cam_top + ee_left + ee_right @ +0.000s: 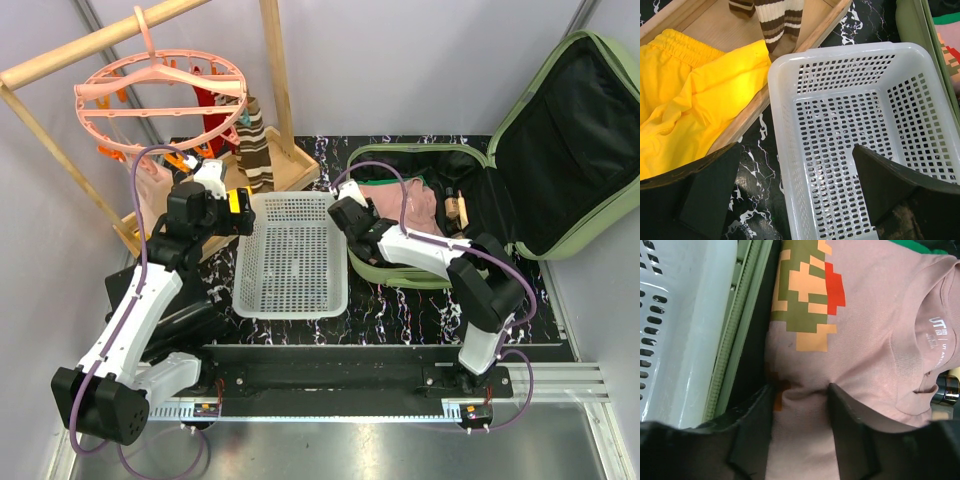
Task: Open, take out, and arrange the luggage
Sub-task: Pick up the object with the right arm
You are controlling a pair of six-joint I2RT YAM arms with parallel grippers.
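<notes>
While the right claw (800, 392) sits down inside the luggage (560, 130), its two fingers stand part-way together with a ridge of the pink T-shirt (865, 320) gathered between them. Whether that pinch is firm I cannot tell. The cloth lies directly under the fingertips and wrinkles against the left finger.

Just ahead of the claw is the shirt's pixel print (810, 290), and off to its right are the collar (930, 340) and then a small bottle (947, 390) at the edge of the wrist view. From print to collar, the shirt's length seems to run side to side, along the line on which the fingers shut, so the pinched ridge crosses the garment rather than following it.

Close on the claw's left is the green zippered rim of the luggage, and touching or just beside that rim is the wall of the white basket (685, 315). I judge that a further closing of the right claw's fingers is what comes next.

The luggage lies open on the right half of the table, its lid tipped up and back beyond the claw. The right arm is plainly the nearer one. The left claw (797, 185) hangs spread wide, well apart on the basket's far side, with a wooden tray (790, 65) holding a yellow garment (695, 95) beyond it.
</notes>
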